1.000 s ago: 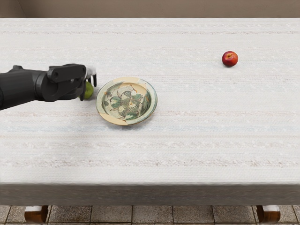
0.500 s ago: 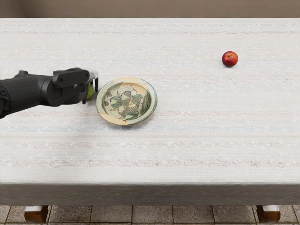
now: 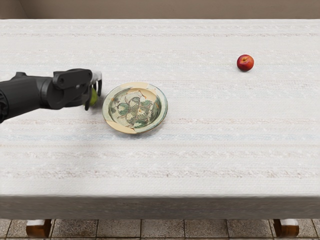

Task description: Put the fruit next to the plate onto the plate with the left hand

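Robot hand [image 3: 80, 89] of the left arm reaches in from the surface's [image 3: 200, 150] left edge, just beside the plate's [image 3: 162, 107] left rim. Only the plate's own green leaf pattern shows inside it. A green fruit [image 3: 93, 96] sits tucked against the robot hand on its plate side, mostly hidden by it, between hand and rim; whether it is gripped I cannot tell. A red fruit [image 3: 245, 62] lies well apart, toward the far right corner.
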You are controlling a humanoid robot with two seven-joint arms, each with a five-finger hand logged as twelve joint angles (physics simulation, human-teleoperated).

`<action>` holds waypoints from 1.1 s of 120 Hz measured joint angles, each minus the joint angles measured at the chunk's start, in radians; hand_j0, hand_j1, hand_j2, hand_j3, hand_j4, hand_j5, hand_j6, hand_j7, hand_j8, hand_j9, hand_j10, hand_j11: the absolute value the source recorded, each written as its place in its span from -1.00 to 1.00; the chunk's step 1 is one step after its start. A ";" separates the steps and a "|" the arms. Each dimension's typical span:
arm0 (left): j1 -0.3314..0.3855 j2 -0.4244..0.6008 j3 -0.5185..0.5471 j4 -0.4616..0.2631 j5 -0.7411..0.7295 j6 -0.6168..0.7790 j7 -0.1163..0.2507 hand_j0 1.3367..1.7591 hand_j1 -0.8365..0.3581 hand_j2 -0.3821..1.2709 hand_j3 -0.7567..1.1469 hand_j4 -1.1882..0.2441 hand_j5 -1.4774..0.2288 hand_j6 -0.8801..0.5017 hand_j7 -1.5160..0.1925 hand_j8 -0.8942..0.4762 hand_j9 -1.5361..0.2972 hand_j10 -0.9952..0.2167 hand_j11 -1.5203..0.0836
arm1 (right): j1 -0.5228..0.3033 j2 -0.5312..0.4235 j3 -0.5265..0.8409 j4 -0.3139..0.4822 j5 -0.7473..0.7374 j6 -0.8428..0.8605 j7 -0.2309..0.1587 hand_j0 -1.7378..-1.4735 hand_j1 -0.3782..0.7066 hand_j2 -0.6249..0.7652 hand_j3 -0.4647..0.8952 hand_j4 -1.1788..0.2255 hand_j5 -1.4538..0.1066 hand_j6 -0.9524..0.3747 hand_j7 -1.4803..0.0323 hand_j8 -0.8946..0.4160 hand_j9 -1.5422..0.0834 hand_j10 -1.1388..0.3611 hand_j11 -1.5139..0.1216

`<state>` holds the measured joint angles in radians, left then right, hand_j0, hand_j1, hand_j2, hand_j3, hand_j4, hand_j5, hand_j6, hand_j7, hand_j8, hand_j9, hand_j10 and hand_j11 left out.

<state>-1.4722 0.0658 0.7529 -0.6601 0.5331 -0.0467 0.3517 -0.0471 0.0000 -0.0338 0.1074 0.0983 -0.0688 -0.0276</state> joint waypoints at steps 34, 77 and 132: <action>-0.069 0.038 0.001 0.016 -0.011 -0.067 0.001 0.49 -0.01 0.20 -0.20 -0.46 -0.75 -0.26 -0.60 -0.19 -0.59 -0.17 -0.57 | 0.000 0.000 0.000 0.000 0.000 0.000 0.000 -0.40 -0.87 -0.11 -0.32 0.63 0.81 0.38 0.90 0.31 0.84 0.47 0.80; -0.191 0.086 -0.019 -0.023 -0.159 -0.306 0.001 0.48 -0.09 0.35 -0.20 -0.45 -0.78 -0.26 -0.63 -0.20 -0.59 -0.21 -0.59 | 0.000 0.000 0.000 0.000 0.000 0.000 0.000 -0.40 -0.87 -0.11 -0.32 0.63 0.81 0.38 0.90 0.31 0.84 0.47 0.80; -0.254 0.037 -0.105 -0.076 -0.247 -0.370 0.002 0.50 -0.23 0.60 -0.20 -0.48 -0.75 -0.28 -0.61 -0.22 -0.60 -0.39 -0.57 | 0.000 0.000 0.000 0.000 0.000 0.000 0.000 -0.40 -0.87 -0.11 -0.32 0.63 0.81 0.38 0.90 0.31 0.84 0.47 0.80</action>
<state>-1.7258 0.1029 0.6477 -0.7363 0.2865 -0.4169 0.3541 -0.0469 0.0000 -0.0338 0.1074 0.0982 -0.0690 -0.0276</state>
